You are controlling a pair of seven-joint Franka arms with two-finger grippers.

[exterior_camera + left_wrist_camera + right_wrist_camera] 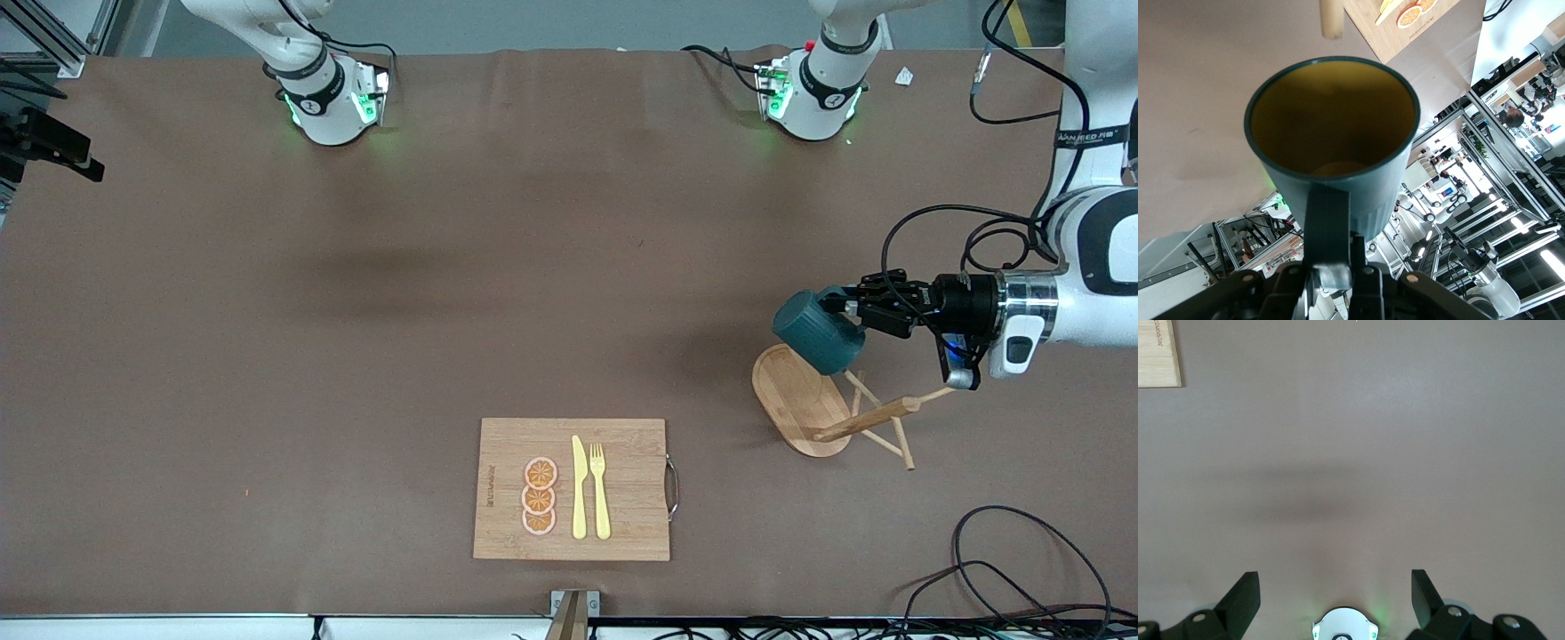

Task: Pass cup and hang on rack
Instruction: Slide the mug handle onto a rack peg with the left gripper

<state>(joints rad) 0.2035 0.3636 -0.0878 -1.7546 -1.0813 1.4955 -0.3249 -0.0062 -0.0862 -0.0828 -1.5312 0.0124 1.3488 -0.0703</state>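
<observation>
Front view: left claw [855,311] pinches the handle of the ribbed dark teal mug [816,332], held tilted over the light wooden mug tree [831,407], just above its pegs. Right claw [1335,587] waits, spread, over bare worktop [356,311].

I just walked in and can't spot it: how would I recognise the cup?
Look toward the left arm's end of the brown table, above the light wooden mug rack. There the left pincer grips a small dark teal ribbed cup by its handle: the only dark, rounded thing there.
</observation>
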